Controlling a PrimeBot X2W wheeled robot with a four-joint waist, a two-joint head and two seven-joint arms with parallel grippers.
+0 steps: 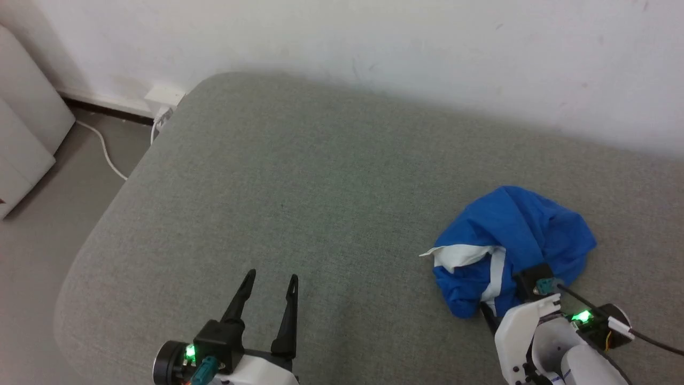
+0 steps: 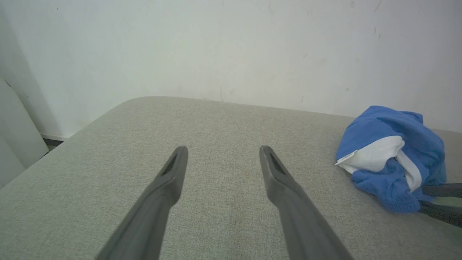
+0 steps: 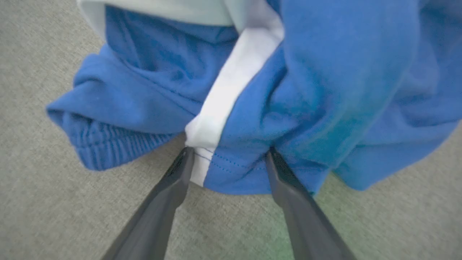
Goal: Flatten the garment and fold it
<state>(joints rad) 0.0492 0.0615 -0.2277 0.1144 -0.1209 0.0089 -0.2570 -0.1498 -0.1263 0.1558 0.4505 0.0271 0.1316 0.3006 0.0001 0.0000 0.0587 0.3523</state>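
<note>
The garment [image 1: 513, 240] is a crumpled heap of bright blue shorts with a white stripe, lying at the right of the grey cushioned surface [image 1: 320, 187]. In the left wrist view the garment [image 2: 393, 155] sits at the far right. My right gripper [image 3: 227, 153] stands open, its fingertips pushed against a hemmed blue edge of the garment [image 3: 252, 108] beside the white stripe, with a fold of cloth between them. My left gripper [image 1: 270, 280] is open and empty over bare cushion at the lower left, well apart from the cloth; its spread fingers [image 2: 173, 169] point at the wall.
A white wall [image 1: 427, 53] runs along the far edge of the cushion. The cushion's rounded left edge drops to a grey floor [image 1: 32, 256] with a white cable [image 1: 104, 149], a wall socket [image 1: 163, 96] and a pale cabinet [image 1: 21, 123].
</note>
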